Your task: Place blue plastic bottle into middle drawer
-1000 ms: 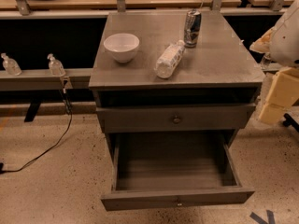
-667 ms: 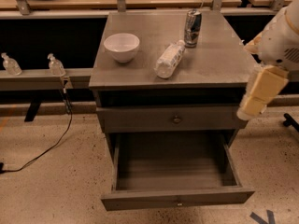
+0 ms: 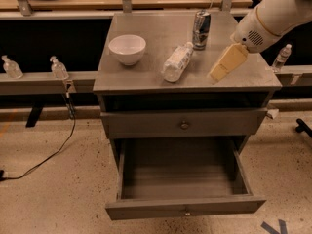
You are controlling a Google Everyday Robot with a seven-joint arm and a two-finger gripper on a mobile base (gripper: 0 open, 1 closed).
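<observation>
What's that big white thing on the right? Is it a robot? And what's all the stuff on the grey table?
Yes, that is a robot's arm. The tan piece at its end is the gripper, which is its hand. It hangs over the right side of the grey cabinet top, and the bottle is not in it. There is just one camera, looking down at the cabinet from the front. On top are a white bowl, a blue plastic bottle lying on its side, and a drinks can standing up. Below, the middle drawer is pulled open, ready for the bottle.
</observation>
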